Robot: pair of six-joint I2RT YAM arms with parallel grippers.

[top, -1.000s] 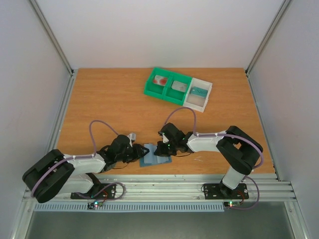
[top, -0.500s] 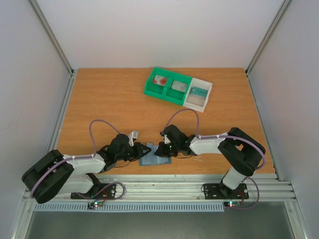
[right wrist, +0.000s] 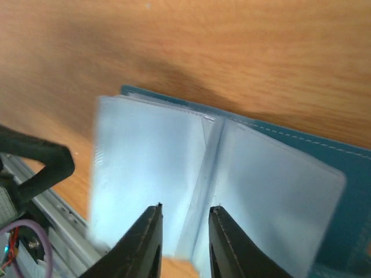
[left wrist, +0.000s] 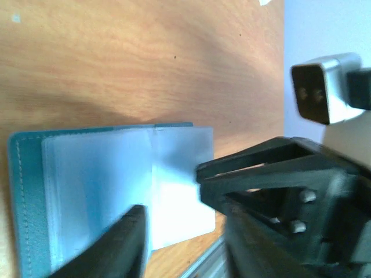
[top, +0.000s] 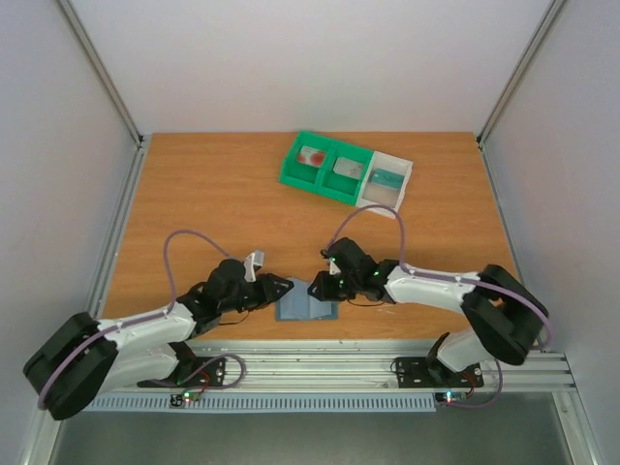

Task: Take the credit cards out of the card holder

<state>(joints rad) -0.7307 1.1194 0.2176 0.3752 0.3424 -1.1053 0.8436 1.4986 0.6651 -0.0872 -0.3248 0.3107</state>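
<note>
Fingers: left fingers [left wrist: 124,246] about a third open, right fingers [right wrist: 145,246] narrowly parted, both over card holder [top: 305,310]. Risk: pinched sleeve [right wrist: 266,191] drags holder off tabletop [top: 213,203] edge.

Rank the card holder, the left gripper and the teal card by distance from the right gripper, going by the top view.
1. card holder, directly under the right gripper.
2. left gripper, just to its left, at the holder's other edge.
3. teal card, far back, toward the right.
</note>
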